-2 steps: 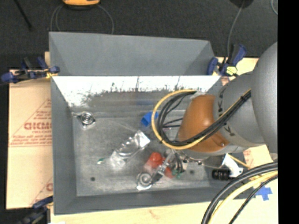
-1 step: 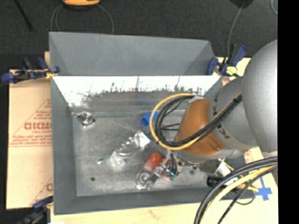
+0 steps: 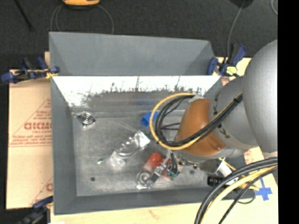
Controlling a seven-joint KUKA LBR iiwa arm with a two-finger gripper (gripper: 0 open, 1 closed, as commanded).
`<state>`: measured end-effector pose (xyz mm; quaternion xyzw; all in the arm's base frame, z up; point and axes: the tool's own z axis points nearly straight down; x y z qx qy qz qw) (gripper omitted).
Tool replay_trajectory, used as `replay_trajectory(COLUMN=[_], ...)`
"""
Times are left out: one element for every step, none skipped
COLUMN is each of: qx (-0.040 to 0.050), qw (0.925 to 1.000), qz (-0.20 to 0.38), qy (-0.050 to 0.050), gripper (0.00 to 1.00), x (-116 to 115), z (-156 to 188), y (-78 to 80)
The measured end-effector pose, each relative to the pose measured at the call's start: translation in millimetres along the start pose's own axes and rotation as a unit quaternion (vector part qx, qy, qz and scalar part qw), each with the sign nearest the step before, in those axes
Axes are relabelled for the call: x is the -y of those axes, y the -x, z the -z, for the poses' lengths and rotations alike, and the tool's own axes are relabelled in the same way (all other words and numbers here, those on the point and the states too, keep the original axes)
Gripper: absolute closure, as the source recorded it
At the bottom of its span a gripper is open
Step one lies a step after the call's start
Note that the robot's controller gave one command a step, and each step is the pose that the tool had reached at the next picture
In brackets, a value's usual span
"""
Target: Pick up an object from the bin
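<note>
My gripper (image 3: pixel 171 166) hangs below the orange wrist cover, low over the front right part of the bin floor. A small red object (image 3: pixel 152 160) lies right beside it on its left, touching or nearly touching. Just in front of that, a shiny metal piece (image 3: pixel 145 179) rests near the bin's front wall. A crumpled clear plastic wrapper (image 3: pixel 128 148) lies further left, in the middle of the floor. A blue object (image 3: pixel 146 120) sits behind the gripper, partly hidden by the cables.
A small round metal part (image 3: pixel 86 119) lies in the far left corner. A tiny green bit (image 3: pixel 100 161) sits on the floor left of the wrapper. A black and white object (image 3: pixel 218 177) lies at the front right, under the arm. The arm covers the bin's right side.
</note>
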<state>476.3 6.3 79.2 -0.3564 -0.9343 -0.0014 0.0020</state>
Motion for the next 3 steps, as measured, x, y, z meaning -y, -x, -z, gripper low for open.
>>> replay_trajectory(qx=[-0.0022, 0.0048, 0.0051], qw=[1.0000, 1.0000, 1.0000], qz=[0.001, 0.004, 0.007], qy=[0.000, 0.002, 0.002], gripper=[1.00, 1.00, 1.00], x=[-1, -2, -3], z=[2, 61, 117], y=[-0.8, 0.5, 2.0])
